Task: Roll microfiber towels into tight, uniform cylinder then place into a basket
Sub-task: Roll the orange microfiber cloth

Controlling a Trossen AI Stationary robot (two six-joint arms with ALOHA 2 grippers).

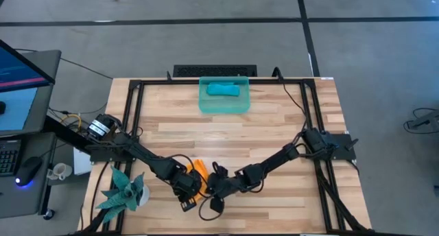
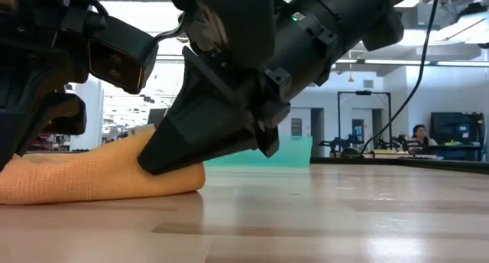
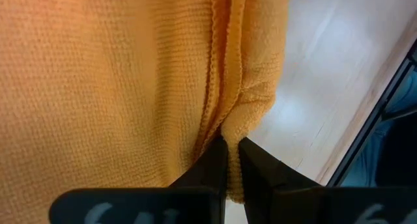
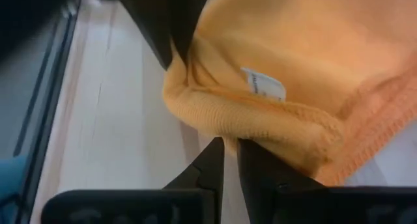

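The orange towel (image 1: 199, 170) lies bunched on the table near its front edge, between my two grippers. In the low view it is a low, flattened roll (image 2: 92, 177). My left gripper (image 3: 233, 156) is shut on it from the left. My right gripper (image 4: 230, 150) is shut on it from the right and shows as a dark wedge (image 2: 179, 152) in the low view. The teal-blue towel (image 1: 223, 90) lies rolled inside the basket (image 1: 206, 105) at the far middle of the table. My left gripper pinches the orange towel where several stitched edges (image 3: 218, 129) run together in a fold, between its two fingers. The fingers slant steeply down onto it. The cloth lies on the table and puckers at the fingertips. My right gripper pinches the towel's thick hemmed edge (image 4: 260, 120) between its two fingertips, near the white label (image 4: 264, 86). The fingers slant down from the table's right side. The towel rests on the table (image 2: 306, 209) below them.
A teal spiky plant figure (image 1: 123, 191) stands at the table's near left corner. A black frame (image 1: 137, 112) runs along the table's sides. Bare wood lies between the towel and the basket. A monitor and a desk stand left of the table.
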